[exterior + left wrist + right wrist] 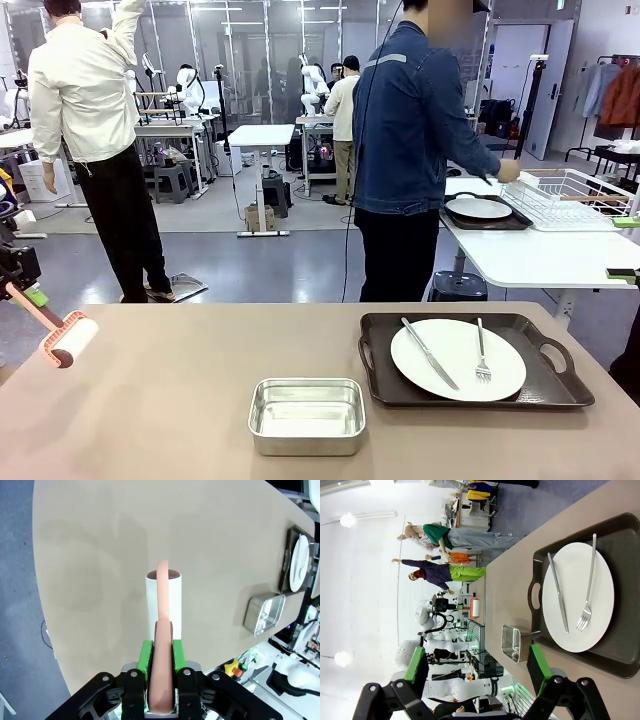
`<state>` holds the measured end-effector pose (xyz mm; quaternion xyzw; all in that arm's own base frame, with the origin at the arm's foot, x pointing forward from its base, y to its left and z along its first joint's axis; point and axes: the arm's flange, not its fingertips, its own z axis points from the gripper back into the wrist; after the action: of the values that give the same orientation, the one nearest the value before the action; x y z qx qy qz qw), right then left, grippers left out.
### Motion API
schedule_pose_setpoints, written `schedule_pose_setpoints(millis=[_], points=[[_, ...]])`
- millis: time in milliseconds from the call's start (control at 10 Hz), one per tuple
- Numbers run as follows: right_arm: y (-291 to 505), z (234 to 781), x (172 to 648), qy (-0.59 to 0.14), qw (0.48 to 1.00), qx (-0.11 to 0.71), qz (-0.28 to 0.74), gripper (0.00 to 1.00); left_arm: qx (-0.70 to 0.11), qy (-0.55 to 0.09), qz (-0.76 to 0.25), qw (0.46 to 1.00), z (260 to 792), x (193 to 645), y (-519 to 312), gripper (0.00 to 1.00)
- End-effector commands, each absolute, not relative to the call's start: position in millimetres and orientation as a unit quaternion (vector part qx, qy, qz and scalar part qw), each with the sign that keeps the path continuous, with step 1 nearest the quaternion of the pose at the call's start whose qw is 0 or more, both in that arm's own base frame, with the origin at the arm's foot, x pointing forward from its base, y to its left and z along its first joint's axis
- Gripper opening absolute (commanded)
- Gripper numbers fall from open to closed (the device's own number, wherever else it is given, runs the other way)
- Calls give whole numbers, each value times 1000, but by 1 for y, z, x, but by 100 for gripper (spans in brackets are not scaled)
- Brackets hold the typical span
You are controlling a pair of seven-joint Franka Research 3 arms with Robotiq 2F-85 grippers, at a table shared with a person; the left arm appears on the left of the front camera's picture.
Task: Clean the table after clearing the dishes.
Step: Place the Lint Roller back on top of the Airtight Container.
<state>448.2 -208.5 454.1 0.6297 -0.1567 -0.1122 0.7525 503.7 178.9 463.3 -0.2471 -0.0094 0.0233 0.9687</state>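
Clamped tight, the left claw [161, 652] is gripping the pink handle [162, 630] of a lint roller between its green pads [145, 655]. I am seeing the roller's white drum [163, 597] pointing straight out ahead of the fingers, over the table [100, 555] near its left far corner. I cannot tell whether the drum is touching the top.

On my other side, the right claw [476, 665] is hanging wide open with nothing between its fingers [415, 665], looking across the right end of the table. Just past it a steel tin [515, 642] is sitting on the bare top, near the front edge and about midway along. Beside the tin, to the right, a dark tray [375, 345] is lying flat and carrying a white plate [510, 370]. A knife [430, 354] is lying slantwise across the plate's left half, and a fork [482, 352] is lying on its right half with the tines toward me.

Beyond the table a person [405, 130] in a blue jacket is standing with their back to me at a white table [540, 260]. A second tray [515, 222] with a plate [478, 208] is resting there, just beside a wire rack [565, 195].
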Motion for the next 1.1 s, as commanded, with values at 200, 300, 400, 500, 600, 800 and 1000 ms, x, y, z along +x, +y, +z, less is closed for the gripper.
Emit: schedule_pose_setpoints(millis=[200,300,400,500,600,800,1000], points=[[-205,457,446,-156,751,632,-111,100,-176,22,-244,953,523,534,57,21],[-205,457,446,-156,751,632,-111,100,-169,10,-318,933,544,532,17,21],[-205,457,446,-156,751,632,-111,100,-138,5,-396,908,564,531,-34,21],[-205,457,446,-156,751,632,-111,100,-125,-1,-470,873,578,531,-87,21],[-205,457,446,-156,751,632,-111,100,-102,4,-540,835,587,527,-141,21],[-205,457,446,-156,751,632,-111,100,-71,2,-665,744,597,512,-243,21],[-205,457,446,-156,751,632,-111,100,-48,6,-742,668,581,489,-316,21]])
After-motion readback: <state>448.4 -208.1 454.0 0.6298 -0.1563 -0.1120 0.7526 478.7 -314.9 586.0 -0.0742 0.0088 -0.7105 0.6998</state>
